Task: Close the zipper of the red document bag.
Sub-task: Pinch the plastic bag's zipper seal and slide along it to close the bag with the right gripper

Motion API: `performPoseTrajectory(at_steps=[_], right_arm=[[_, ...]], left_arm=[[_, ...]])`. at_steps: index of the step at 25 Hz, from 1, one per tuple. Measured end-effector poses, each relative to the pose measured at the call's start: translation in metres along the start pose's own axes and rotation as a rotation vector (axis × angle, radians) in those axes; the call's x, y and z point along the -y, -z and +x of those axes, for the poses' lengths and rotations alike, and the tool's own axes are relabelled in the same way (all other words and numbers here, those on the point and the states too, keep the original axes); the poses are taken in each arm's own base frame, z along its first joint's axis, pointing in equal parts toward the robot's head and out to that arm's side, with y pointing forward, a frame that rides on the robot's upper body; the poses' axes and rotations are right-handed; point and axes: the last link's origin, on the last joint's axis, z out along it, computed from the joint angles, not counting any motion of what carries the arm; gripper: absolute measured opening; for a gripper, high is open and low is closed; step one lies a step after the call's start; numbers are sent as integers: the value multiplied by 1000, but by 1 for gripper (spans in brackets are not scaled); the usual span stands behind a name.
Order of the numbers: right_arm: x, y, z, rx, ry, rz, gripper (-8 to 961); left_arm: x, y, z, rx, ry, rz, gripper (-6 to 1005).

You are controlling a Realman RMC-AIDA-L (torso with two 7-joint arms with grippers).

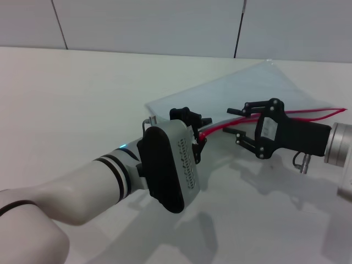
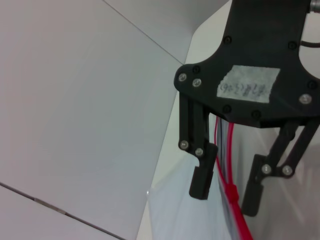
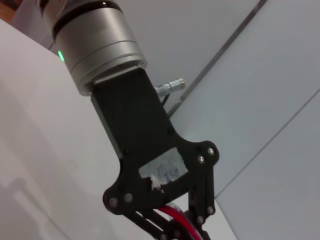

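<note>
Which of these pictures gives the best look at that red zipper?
The head view: the zipper runs along the red document bag's near edge. The left wrist view shows a short stretch between gripper fingers; the right wrist view shows only a sliver.

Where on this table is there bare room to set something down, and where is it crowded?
Free: the wide stretch of table on the robot's left, between the back wall and the left arm. Crowded: the centre and right, where the left gripper and open right gripper meet at the zipper of the red document bag.
</note>
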Motion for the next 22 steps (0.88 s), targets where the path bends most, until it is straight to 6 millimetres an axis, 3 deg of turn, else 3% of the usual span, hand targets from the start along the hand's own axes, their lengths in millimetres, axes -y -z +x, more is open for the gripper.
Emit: performPoseTrajectory(at_steps=[10, 13, 22], right_arm=[[0, -5, 2, -28, 24, -33, 301], [0, -6, 2, -28, 25, -34, 235], [0, -3, 4, -35, 17, -22, 206]], left_arm=[[-1, 0, 2, 2, 1, -14, 80], [-1, 0, 2, 2, 1, -14, 84], [0, 0, 0, 6, 2, -13, 96]])
